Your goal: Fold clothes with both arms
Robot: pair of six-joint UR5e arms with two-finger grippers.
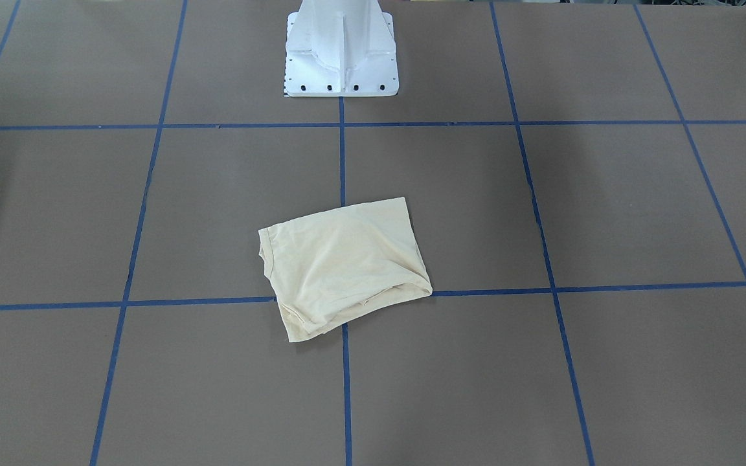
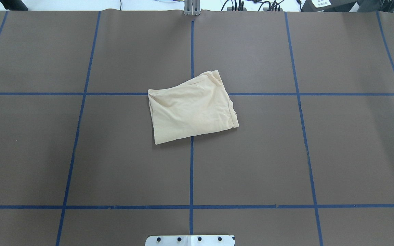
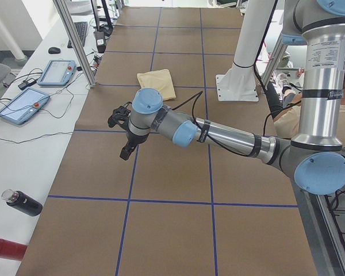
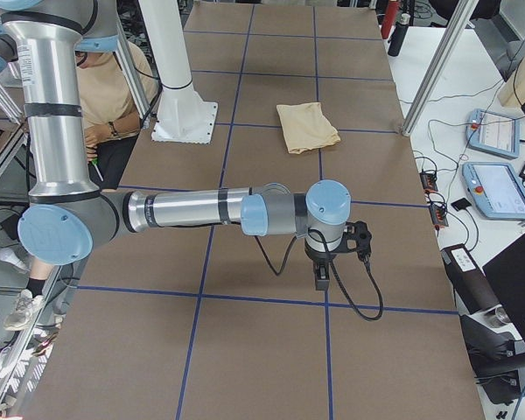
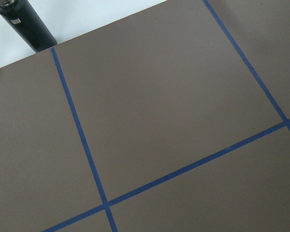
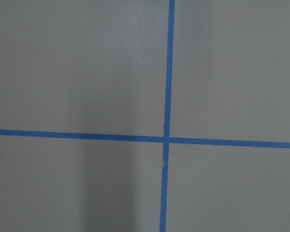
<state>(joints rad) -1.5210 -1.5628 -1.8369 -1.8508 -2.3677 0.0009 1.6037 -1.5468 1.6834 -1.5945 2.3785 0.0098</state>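
The cream shirt [image 4: 307,127] lies well beyond the right hand [image 4: 322,279].

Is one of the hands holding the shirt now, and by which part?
Neither. The shirt lies folded on the table, apart from the left hand and right hand.

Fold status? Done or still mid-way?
Looks done: the T-shirt lies as a compact folded rectangle in the middle of the table, sleeves and print out of sight. In hand: nothing; the left arm and right arm hang over the table well away from it. Left: at most squaring its slightly skewed edges.
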